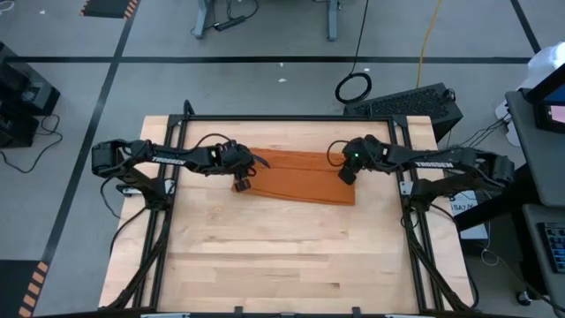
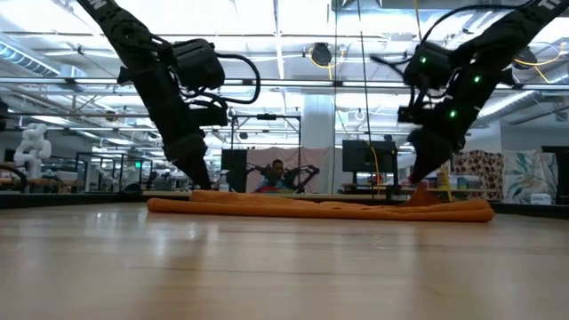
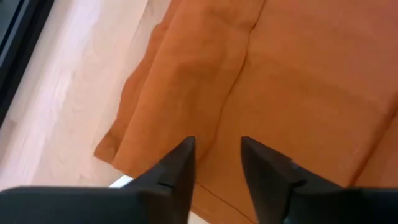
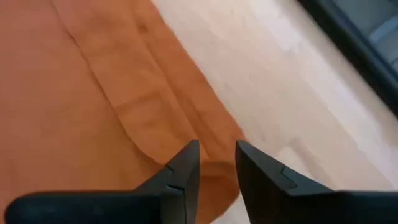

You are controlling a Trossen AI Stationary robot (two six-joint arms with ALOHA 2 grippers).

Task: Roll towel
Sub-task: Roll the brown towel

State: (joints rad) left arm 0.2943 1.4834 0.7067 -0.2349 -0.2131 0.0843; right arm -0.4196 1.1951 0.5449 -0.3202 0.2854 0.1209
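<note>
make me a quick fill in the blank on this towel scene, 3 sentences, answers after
1. The towel lying on the table is coloured ____.
2. The left hand and the right hand are over opposite ____ of the towel.
3. In the left wrist view, the gap between the hand's fingers shows ____ cloth.

Missing words: orange; ends; orange

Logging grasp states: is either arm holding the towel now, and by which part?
Neither holds it. Both wrist views show parted jaws with nothing between them, over the flat towel: left gripper over its left end, right gripper over its right.
</note>
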